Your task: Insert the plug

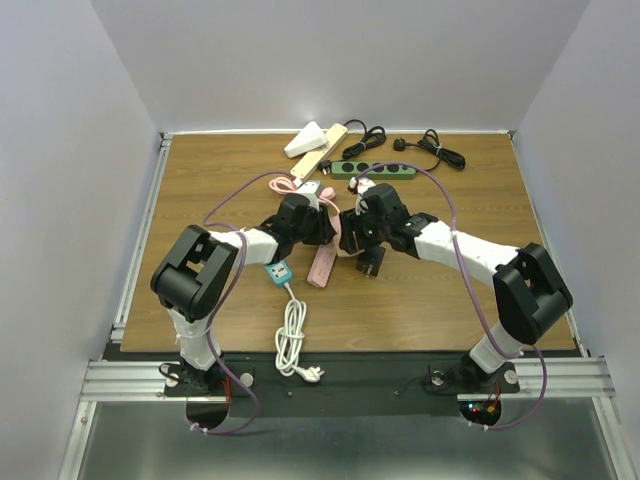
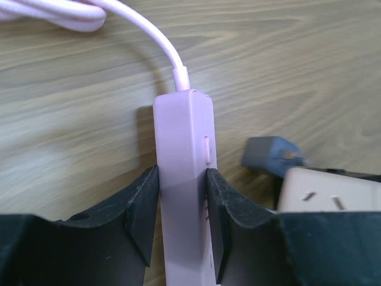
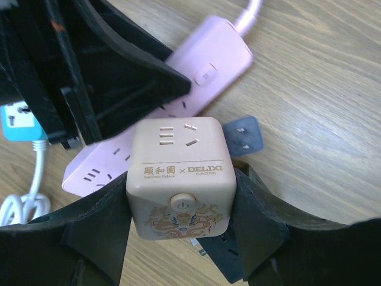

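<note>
Beige plastic cube socket (image 3: pixel 178 173), likely light, rigid, slick, clamped by its flanks in right pincer (image 3: pixel 181 199); dark slate plug (image 3: pixel 244 137) just behind; beyond, pink plastic power strip (image 2: pixel 181 131) on wooden tabletop (image 2: pixel 297 71), left pincer (image 2: pixel 181 185) clamped across its sides.

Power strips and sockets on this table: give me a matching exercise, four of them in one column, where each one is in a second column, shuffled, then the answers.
Column one
1. pink power strip
2. beige cube socket
3. green power strip
4. blue socket

Column two
A. loose near the far edge of the table
B. between the fingers of the left end effector
C. loose, trailing a coiled white cord
D. between the fingers of the right end effector

Pairs: 1-B, 2-D, 3-A, 4-C
</note>
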You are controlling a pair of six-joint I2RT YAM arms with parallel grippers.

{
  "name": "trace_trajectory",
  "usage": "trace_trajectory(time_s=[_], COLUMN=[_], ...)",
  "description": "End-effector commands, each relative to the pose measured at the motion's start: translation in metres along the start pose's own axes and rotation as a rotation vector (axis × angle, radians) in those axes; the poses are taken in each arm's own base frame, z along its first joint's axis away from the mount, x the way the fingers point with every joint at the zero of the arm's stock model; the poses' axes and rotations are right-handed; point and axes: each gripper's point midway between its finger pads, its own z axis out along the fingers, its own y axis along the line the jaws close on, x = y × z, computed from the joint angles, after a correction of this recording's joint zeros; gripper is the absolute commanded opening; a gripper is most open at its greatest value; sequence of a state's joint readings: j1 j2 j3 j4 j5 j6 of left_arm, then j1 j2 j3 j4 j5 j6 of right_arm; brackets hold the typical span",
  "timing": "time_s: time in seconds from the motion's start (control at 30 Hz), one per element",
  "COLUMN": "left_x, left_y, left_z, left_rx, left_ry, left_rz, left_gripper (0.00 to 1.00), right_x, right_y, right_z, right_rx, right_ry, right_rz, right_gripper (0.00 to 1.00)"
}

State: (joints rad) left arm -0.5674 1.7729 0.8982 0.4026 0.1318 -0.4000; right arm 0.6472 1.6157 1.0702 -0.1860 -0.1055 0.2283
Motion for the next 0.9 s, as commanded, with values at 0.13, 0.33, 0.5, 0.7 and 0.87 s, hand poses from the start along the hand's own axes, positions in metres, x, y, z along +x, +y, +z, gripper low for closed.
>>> trace_trajectory(time_s=[0.13,0.33,0.5,0.7,0.87], left_x=[0.026,0.001,-0.01,-0.013,-0.002], left_y=[-0.034,-0.03,-0.025,-0.024,-0.026], left_z=[0.009,-0.009,-0.026,-0.052,-0.051], left_rx=[0.193,0.139,0.076,0.06,0.078], left_ry=[0.078,0.008,-0.021,-0.058,-0.012], left_rz=[0.105,0.146,0.131,0.108,0.1], left_gripper=[0.46,0.79,0.91,0.91,0.89], right_x=[-0.022,-0.029,-0.038,-0.043,-0.047], right_y=[-0.026,-0.035,-0.044,-0.039,-0.032], right_z=[-0.031,-0.037,-0.04,-0.038,-0.03], right_rx=[0.112,0.129,0.111,0.068,0.025], right_ry=[-0.07,-0.075,-0.079,-0.078,-0.068], right_rz=[-0.035,-0.077,-0.148,-0.198,-0.2], right_gripper=[0.0,0.0,0.0,0.01,0.0])
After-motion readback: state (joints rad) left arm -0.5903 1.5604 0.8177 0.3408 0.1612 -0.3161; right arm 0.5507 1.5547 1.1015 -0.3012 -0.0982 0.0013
